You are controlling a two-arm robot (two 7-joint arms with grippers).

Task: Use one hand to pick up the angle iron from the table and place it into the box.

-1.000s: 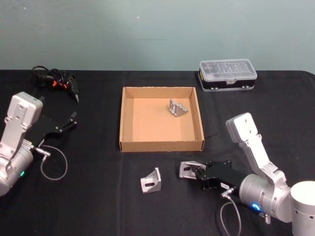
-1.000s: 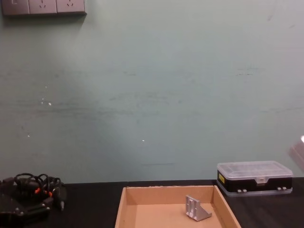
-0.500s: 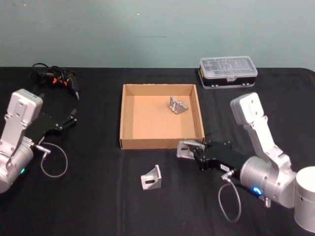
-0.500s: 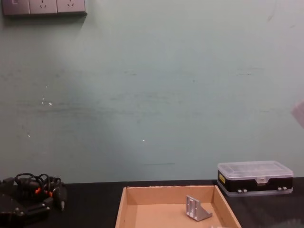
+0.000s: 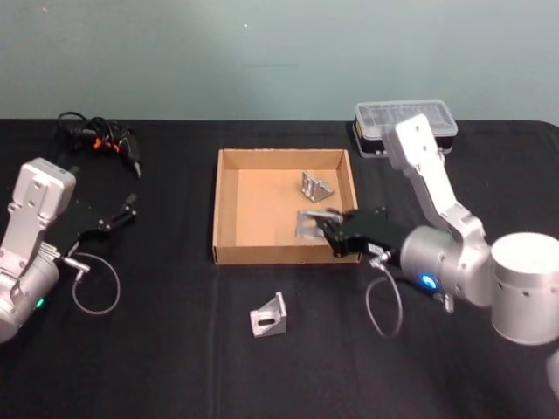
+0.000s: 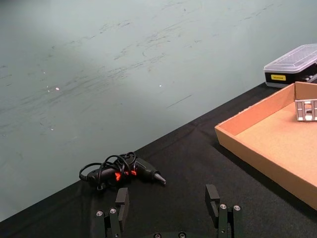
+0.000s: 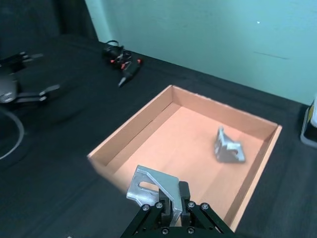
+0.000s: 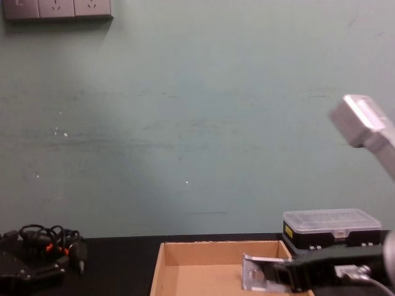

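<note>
1. Since half a second ago, the right gripper [image 5: 325, 229] has carried its angle iron [image 5: 310, 223] off the table [image 5: 175, 349]. In the head view it has gone from the lower centre-right up to the middle of the frame, at the box [image 5: 216, 209].
2. Its jaws are clenched on one flange of the bracket. The other flange juts out past the fingertips, toward the left of the head frame.
3. The held piece hangs over the box's near right corner, about level with the near wall. Whether it is fully past that wall I cannot tell. In the right wrist view the tan floor spreads beyond and below the bracket [image 7: 151, 187], so the release probably needs a short reach inward and down.
4. A second angle iron [image 5: 316, 188] already lies in the box's upper right part, apart from the carried one, so the open floor left of it looks the safer spot.
5. A loose angle iron [image 5: 269, 316] sits on the table at lower centre, nearer the right arm.
6. The left gripper [image 5: 122, 214] is parked at the frame's left, fingers [image 6: 213, 196] spread and holding nothing.
</note>
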